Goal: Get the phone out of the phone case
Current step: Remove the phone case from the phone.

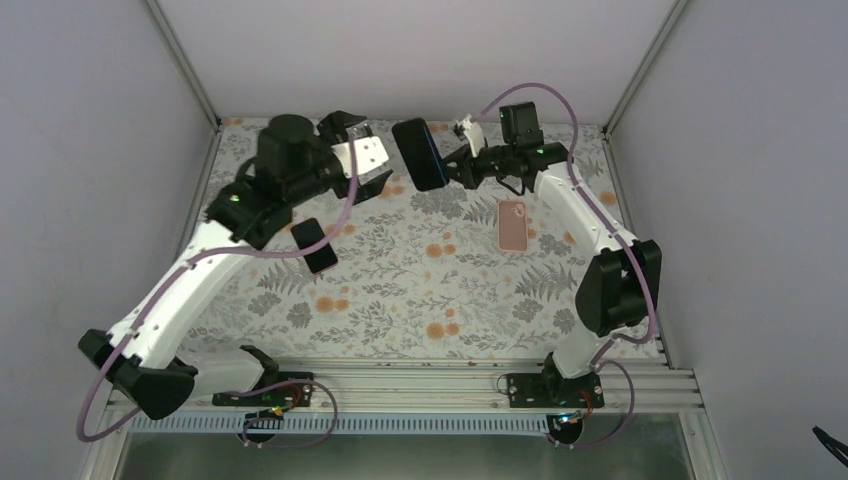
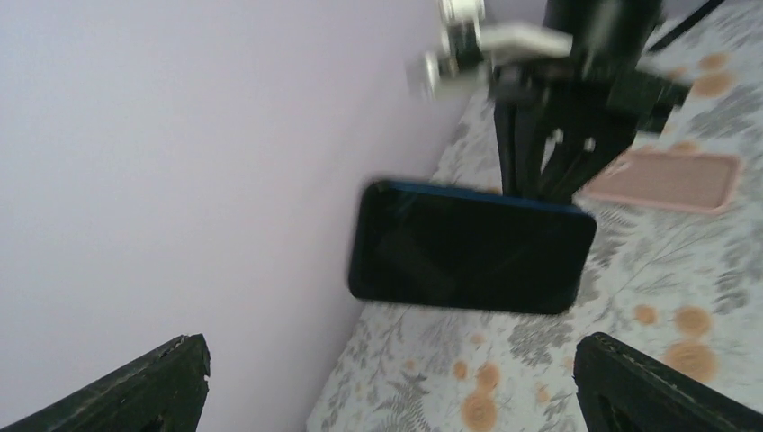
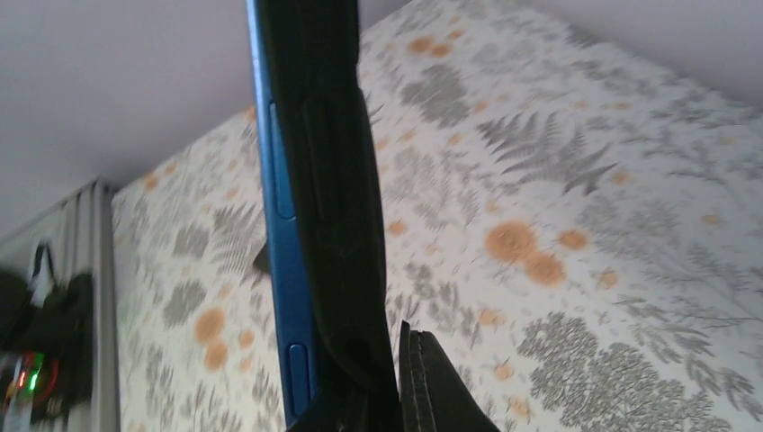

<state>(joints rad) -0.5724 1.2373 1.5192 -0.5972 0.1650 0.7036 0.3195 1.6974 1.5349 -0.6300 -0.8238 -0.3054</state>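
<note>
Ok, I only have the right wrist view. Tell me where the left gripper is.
Observer: The left gripper is open, just left of the phone that the right gripper holds up above the table.
Operator: List what's lying on that table.
Observer: A pink case lies flat, right of centre.
Operator: Go on, anything else.
Observer: A black phone lies flat next to the left arm.

Soft, even light, prob. overhead; shadows faint. Top view sharp. Left wrist pic motion-blurred, esp. phone (image 2: 468, 261). Right wrist close-up soft, desk (image 3: 585, 180) blurry.
</note>
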